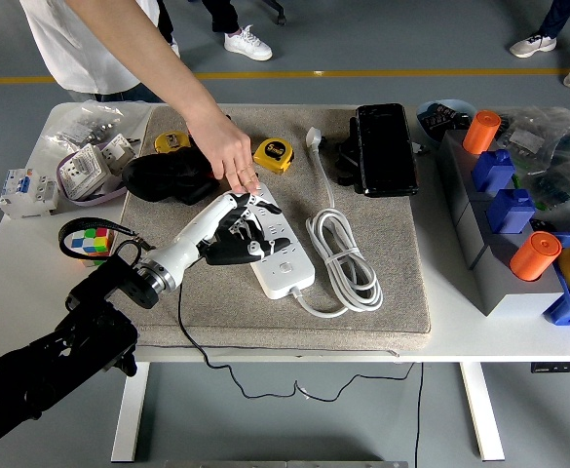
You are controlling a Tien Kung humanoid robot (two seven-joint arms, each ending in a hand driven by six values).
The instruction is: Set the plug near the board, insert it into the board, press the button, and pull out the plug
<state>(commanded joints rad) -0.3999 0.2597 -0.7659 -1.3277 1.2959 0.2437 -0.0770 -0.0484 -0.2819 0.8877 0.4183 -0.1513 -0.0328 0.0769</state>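
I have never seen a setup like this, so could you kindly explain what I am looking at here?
This is one view from a camera high on a humanoid robot, looking down over its white table. The black arm from the left ends in the left hand, which holds a black plug over a white power strip on a grey mat. A person's hand steadies the strip's far end. Nearby lie a coiled white cable, a yellow tape measure and a colourful cube. The right arm is out of view.
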